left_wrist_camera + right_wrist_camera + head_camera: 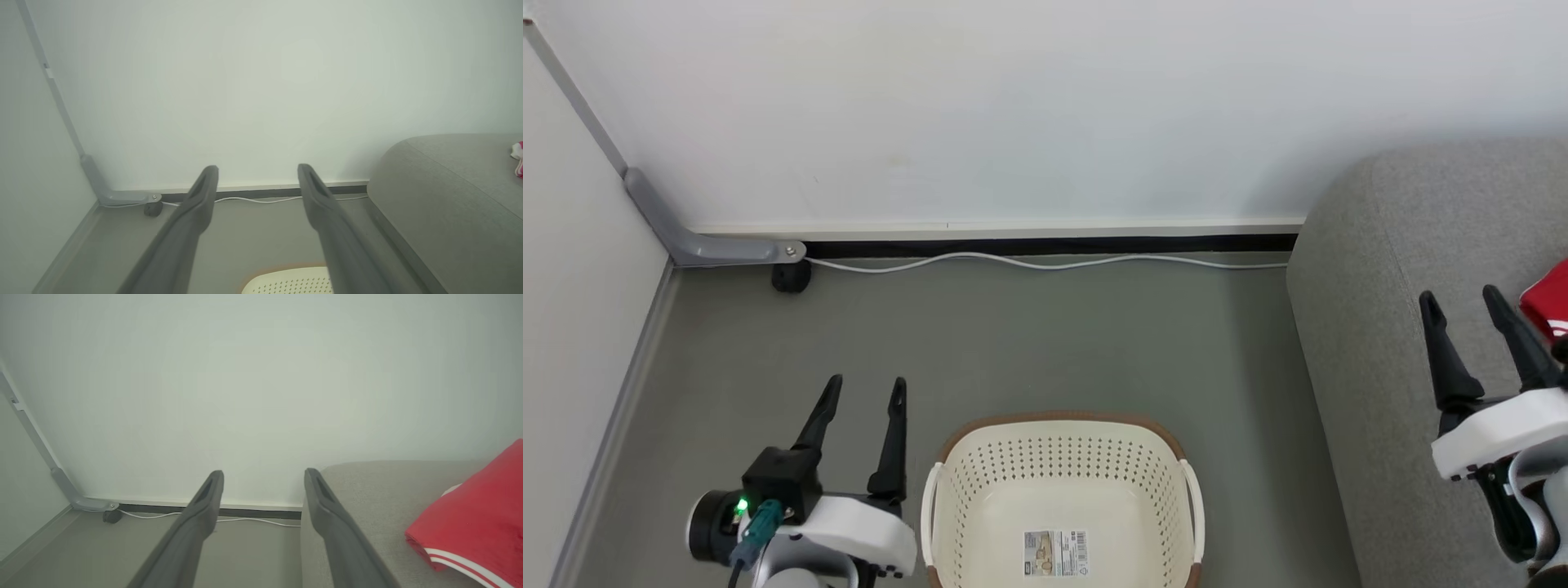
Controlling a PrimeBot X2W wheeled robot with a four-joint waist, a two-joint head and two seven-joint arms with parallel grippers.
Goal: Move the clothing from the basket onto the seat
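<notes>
End effectors (pixel 867 381) (pixel 1459 294) wide; label (pixel 1055 553) in basket (pixel 1058 419)

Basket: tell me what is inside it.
The basket holds a paper label on its otherwise bare cream floor. Its near end runs off the head view's bottom edge, so that part is unseen.

We note a plain white wall (pixel 1045 106) over a grey-green floor (pixel 1054 343). A white cable (pixel 1045 262) runs along the dark skirting (pixel 1045 244). Grey bracket (pixel 686 237) in the left corner, with a small black object (pixel 791 278) beneath it, possibly a caster.
</notes>
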